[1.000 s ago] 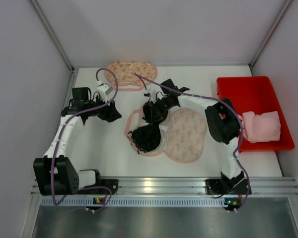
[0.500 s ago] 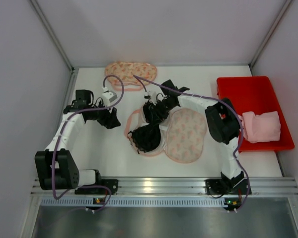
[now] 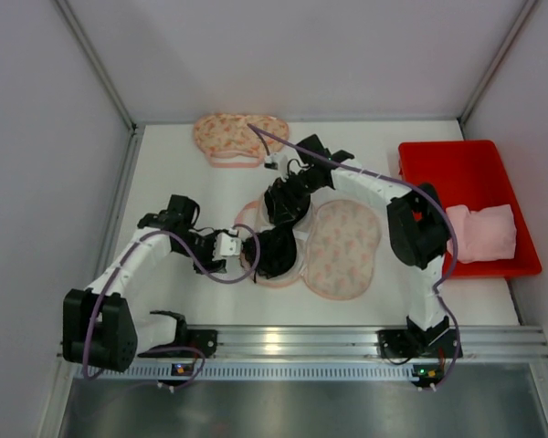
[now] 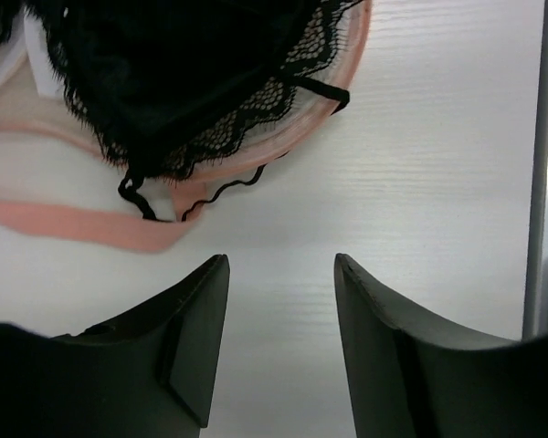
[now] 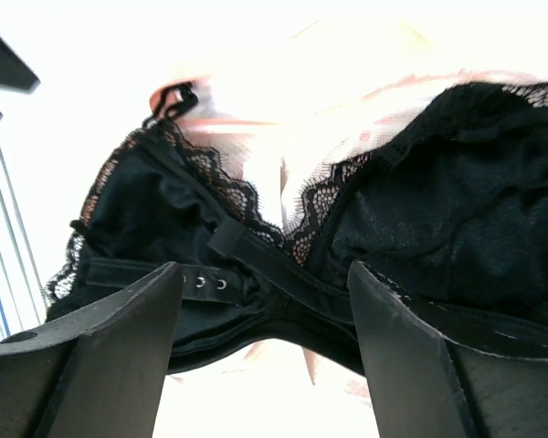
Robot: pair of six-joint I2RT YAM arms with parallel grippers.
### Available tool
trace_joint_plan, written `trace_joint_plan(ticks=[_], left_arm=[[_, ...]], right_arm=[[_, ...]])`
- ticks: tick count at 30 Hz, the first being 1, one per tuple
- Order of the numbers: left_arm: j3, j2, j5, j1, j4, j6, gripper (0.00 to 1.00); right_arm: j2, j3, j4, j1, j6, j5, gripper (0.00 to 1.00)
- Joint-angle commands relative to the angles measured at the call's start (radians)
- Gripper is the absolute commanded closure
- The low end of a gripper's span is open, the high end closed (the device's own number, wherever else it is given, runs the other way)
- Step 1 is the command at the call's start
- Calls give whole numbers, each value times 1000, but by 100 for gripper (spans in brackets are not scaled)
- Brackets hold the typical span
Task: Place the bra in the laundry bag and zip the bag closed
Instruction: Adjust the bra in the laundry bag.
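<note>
The right gripper (image 5: 265,274) had been opened, releasing the black lace bra (image 3: 276,251) onto the open floral laundry bag (image 3: 342,246) (not yet tucked in). The left gripper (image 4: 281,265), jaws apart and empty, had been swung in beside the bra's near cup.

No legible text (any view)

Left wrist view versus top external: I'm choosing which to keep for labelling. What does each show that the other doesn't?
Only the left wrist: lace trim and a loose strap of the black bra, and how far the left hand stands open. Only the top: the red bin holding pink cloth, a second floral bag at the back. Both: the bra lying on the laundry bag.
</note>
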Motion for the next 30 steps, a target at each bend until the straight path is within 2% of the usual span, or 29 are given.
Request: trace_joint_plan(ticks=[1, 6, 10, 18, 24, 30], left_arm=[[15, 32, 48, -62, -21, 267, 48], [62, 159, 5, -135, -22, 370, 57], [130, 270, -29, -185, -22, 373, 62], [171, 363, -86, -189, 2, 393, 61], [152, 380, -124, -189, 37, 384, 62], [147, 402, -142, -189, 97, 362, 60]], right_arm=[[-82, 51, 14, 11, 30, -20, 25], [-123, 40, 40, -10, 87, -36, 25], [-158, 14, 54, -71, 93, -36, 25], [-218, -72, 57, -193, 105, -88, 25], [-224, -84, 59, -201, 110, -103, 25], [-218, -83, 54, -199, 111, -109, 25]])
